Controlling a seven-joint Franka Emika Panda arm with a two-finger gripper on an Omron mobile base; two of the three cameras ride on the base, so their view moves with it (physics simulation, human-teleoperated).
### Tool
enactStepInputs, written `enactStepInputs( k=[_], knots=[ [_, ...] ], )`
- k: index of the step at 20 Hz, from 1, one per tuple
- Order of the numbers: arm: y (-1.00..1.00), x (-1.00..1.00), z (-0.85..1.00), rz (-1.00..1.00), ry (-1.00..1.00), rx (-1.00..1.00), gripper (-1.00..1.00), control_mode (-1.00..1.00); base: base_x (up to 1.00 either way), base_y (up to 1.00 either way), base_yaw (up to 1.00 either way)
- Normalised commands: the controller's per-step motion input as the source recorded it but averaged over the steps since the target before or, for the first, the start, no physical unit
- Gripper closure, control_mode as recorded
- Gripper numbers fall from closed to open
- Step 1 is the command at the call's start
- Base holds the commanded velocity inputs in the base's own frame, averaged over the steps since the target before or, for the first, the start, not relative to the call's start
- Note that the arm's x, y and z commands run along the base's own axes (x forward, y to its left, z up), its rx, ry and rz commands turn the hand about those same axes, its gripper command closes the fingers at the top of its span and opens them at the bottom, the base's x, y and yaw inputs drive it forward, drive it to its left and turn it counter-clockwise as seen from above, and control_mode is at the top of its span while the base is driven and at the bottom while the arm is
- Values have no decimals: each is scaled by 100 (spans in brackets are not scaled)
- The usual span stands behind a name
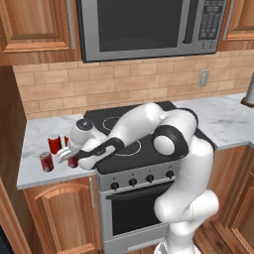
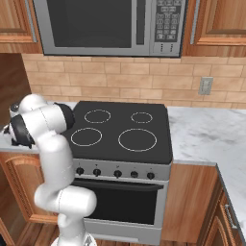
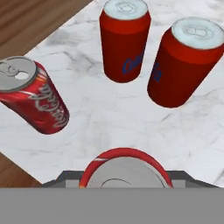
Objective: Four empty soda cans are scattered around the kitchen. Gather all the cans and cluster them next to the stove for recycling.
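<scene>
On the marble bench (image 1: 34,144) just left of the stove (image 1: 130,140), the arm is bent way over to its left with the gripper (image 1: 73,158) down low near the front edge, right at the stove's left side. Its fingers are clamped on a red soda can (image 1: 73,161): in the left base view you can see a bit of red between them, and in the hand view the silver top and red rim of the held can (image 3: 126,173) sit right at the bottom between the dark fingertips (image 3: 65,178). I can't tell for sure if the can's base is resting on the marble or a hair above it. The other three cans are all on that same stretch of bench, standing upright and close together. From the left base view, one can (image 1: 46,161) is nearest the front edge, another can (image 1: 54,144) is further back, and a third can (image 1: 66,140) peeks out behind the wrist, mostly hidden. In the hand view they fan out ahead of the gripper: one (image 3: 36,101) off to the left by itself, and two (image 3: 125,40) (image 3: 186,61) near each other up top, not quite touching. The stove itself has a black glass top with four white rings, with the steel microwave (image 1: 151,27) hanging above it. In the right base view the arm's elbow blocks the bench corner.
</scene>
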Motion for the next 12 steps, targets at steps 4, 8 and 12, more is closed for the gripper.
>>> enactStepInputs(
  k=[4,8,12],
  knots=[
    [13,19,-21,0,0,-1,100,-100,0,0,0],
    [11,23,-23,0,0,-1,100,-100,0,0,0],
    [8,24,-24,0,0,0,100,-100,0,0,0]
  ],
)
